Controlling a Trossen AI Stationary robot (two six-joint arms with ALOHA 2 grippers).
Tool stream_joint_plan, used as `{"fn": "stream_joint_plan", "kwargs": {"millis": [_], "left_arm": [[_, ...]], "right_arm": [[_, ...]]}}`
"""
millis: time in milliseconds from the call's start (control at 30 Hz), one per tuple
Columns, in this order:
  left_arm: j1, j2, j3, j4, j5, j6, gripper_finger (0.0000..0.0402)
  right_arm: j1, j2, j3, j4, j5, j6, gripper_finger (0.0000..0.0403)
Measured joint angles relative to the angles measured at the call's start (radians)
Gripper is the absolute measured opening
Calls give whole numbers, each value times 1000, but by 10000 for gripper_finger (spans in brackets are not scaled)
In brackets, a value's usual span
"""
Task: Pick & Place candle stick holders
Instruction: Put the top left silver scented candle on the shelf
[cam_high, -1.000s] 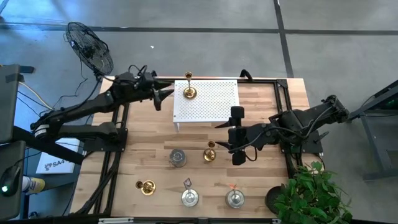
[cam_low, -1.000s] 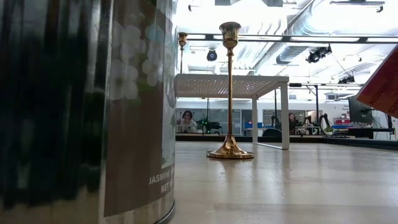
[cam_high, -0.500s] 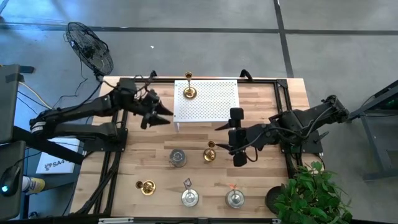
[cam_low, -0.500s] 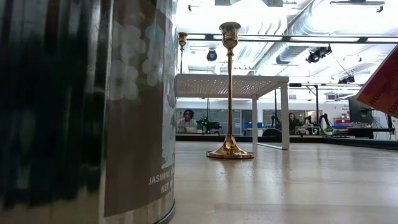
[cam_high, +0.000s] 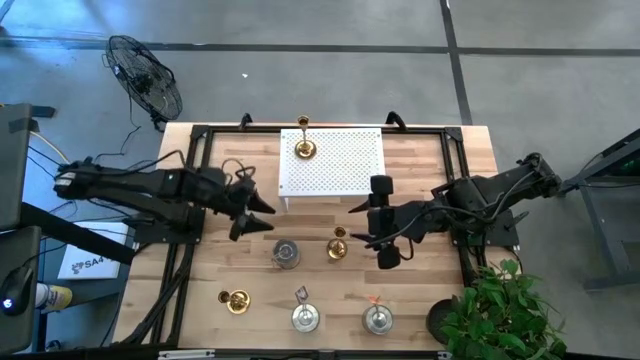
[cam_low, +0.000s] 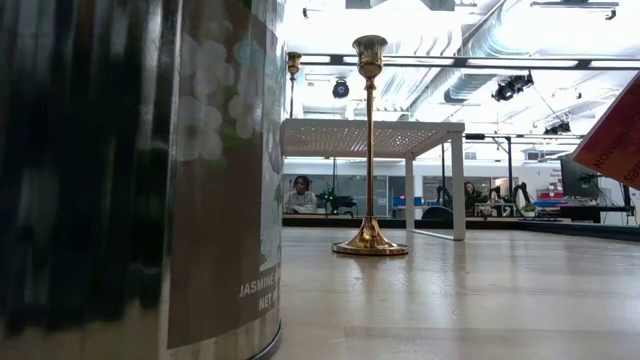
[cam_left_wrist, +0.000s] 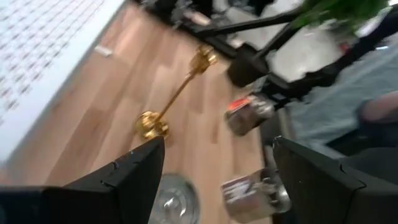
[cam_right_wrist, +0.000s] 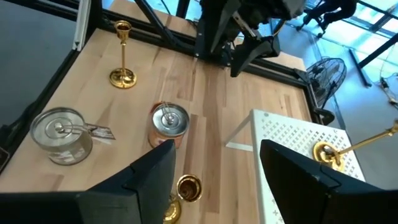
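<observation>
Where it stands, gold holder (cam_low: 369, 150) gleams.

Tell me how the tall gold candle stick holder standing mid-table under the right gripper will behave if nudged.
The tall gold candle stick holder has a slim stem above a small round base, so a push near the cup would probably tip it. Its polished metal may be slippery. The open right gripper hovers close; a grip low on the stem seems safer.
</observation>
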Motion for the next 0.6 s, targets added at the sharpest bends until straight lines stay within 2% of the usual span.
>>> {"fn": "stream_joint_plan", "kwargs": {"millis": [133,367,600], "left_arm": [[-105,0,0,-98,-174,-70,295],[-243,56,0,-216,-388,-222,295],[-292,187,0,-220,-401,-239,295]], "right_arm": [[0,0,0,-4,-3,4,230],[0,0,0,-6,-30,7,230],[1,0,0,-7,-45,9,230]]}}
